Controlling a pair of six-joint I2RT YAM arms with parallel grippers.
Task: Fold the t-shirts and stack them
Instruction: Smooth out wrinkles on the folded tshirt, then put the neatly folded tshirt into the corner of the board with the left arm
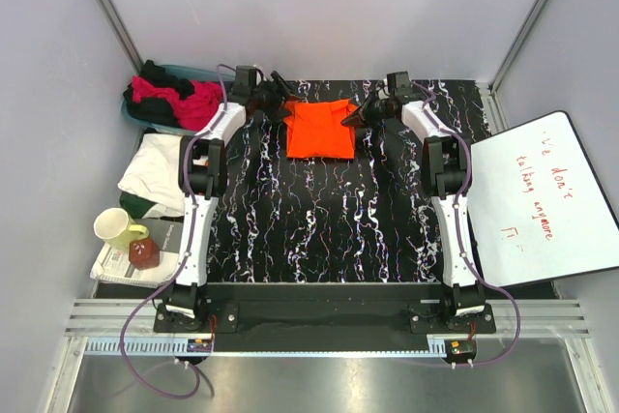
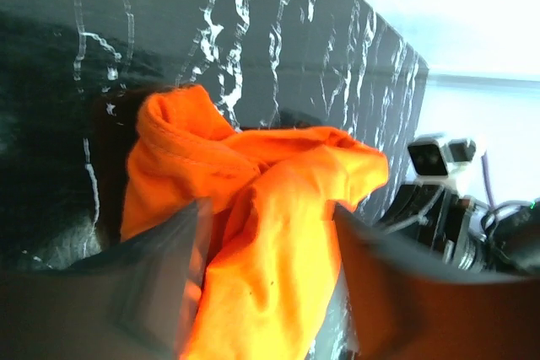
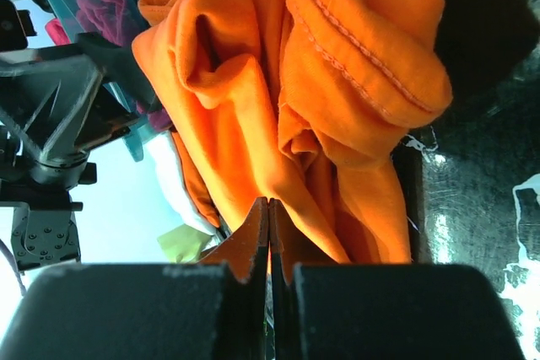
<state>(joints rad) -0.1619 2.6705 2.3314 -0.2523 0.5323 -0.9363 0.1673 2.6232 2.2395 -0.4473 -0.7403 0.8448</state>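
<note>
The bright orange cloth t-shirt (image 1: 320,130) lies roughly folded at the far middle of the black white-veined table (image 1: 319,229), between both grippers. The left gripper (image 2: 268,217) has its jaws apart with bunched cloth between them. The right gripper (image 3: 268,208) has its jaws pressed together at the shirt's edge; whether a fold is caught there cannot be determined. Risk: an arm pulling away with fabric snagged would likely drag the fold open.

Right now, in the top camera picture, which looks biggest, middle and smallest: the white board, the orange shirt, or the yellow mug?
Biggest: white board.
Middle: orange shirt.
Smallest: yellow mug.
No two of them look alike in size.
</note>
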